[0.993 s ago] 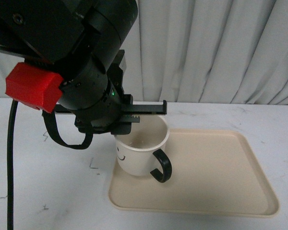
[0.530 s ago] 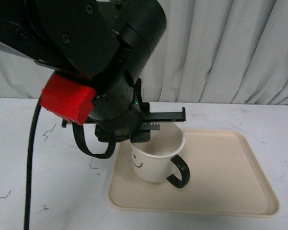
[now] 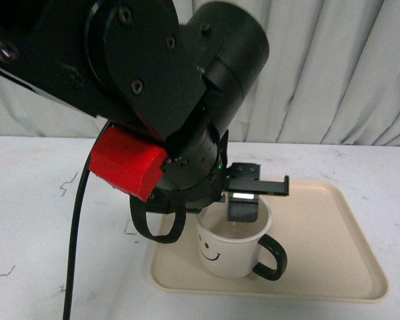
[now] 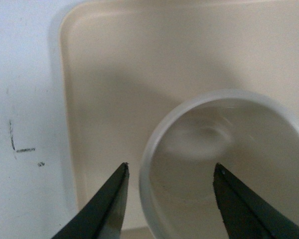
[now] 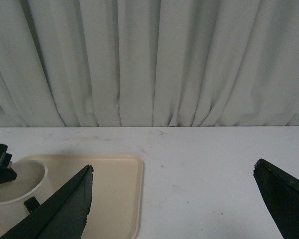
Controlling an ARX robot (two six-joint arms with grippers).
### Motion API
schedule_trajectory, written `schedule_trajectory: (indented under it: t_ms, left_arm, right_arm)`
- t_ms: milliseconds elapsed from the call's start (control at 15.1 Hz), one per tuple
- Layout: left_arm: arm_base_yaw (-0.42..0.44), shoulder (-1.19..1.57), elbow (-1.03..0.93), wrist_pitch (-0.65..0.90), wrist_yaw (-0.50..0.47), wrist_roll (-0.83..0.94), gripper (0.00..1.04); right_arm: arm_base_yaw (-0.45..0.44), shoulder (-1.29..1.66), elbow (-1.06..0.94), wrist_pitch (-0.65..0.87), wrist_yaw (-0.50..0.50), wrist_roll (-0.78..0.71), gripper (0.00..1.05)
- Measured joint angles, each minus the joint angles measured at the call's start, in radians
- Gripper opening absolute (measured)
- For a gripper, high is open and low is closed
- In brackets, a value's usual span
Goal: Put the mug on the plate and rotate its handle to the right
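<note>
Mug (image 3: 230, 252): stands upright on the near left part of the plate, its smiley face to the near side.
Handle (image 3: 275, 260): points to the right.
Plate (image 3: 333, 267): lies on the white bench (image 3: 27, 220).
Left tool (image 3: 240, 207): just over the mug, one finger inside the rim.

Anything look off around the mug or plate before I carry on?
Nothing stands out. The mug stands upright and empty on the plate, handle pointing right, no spill or damage. The left tool is open, straddling its rim.
</note>
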Motion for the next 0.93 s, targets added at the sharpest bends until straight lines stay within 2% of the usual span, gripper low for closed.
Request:
schedule_trajectory:
  t_ms: [199, 265, 331, 397, 463, 530, 596, 728, 927]
  left_arm:
    - [-0.003, -0.172, -0.060, 0.015, 0.043, 0.101, 0.82]
    - [0.018, -0.297, -0.130, 0.110, 0.056, 0.185, 0.95]
    - [0.072, -0.441, -0.224, 0.245, 0.133, 0.277, 0.99]
    - [0.130, -0.556, -0.303, 0.373, 0.190, 0.346, 0.97]
    - [0.163, -0.676, -0.387, 0.549, 0.090, 0.387, 0.92]
    - [0.197, -0.788, -0.492, 0.735, -0.104, 0.385, 0.78]
    - [0.236, -0.855, -0.613, 0.814, -0.154, 0.384, 0.64]
    - [0.296, -0.892, -0.776, 0.827, -0.103, 0.384, 0.42]
    - [0.366, -1.020, -0.889, 0.863, -0.037, 0.383, 0.13]
  right_arm:
    - [0.000, 0.000, 0.000, 0.000, 0.000, 0.000, 0.98]
    - [0.000, 0.000, 0.000, 0.000, 0.000, 0.000, 0.98]
    - [0.000, 0.000, 0.000, 0.000, 0.000, 0.000, 0.98]
    - [0.000, 0.000, 0.000, 0.000, 0.000, 0.000, 0.98]
    - [0.000, 0.000, 0.000, 0.000, 0.000, 0.000, 0.98]
    - [0.000, 0.000, 0.000, 0.000, 0.000, 0.000, 0.98]
    - [0.000, 0.000, 0.000, 0.000, 0.000, 0.000, 0.98]
    - [0.000, 0.000, 0.000, 0.000, 0.000, 0.000, 0.98]
    - [0.000, 0.000, 0.000, 0.000, 0.000, 0.000, 0.98]
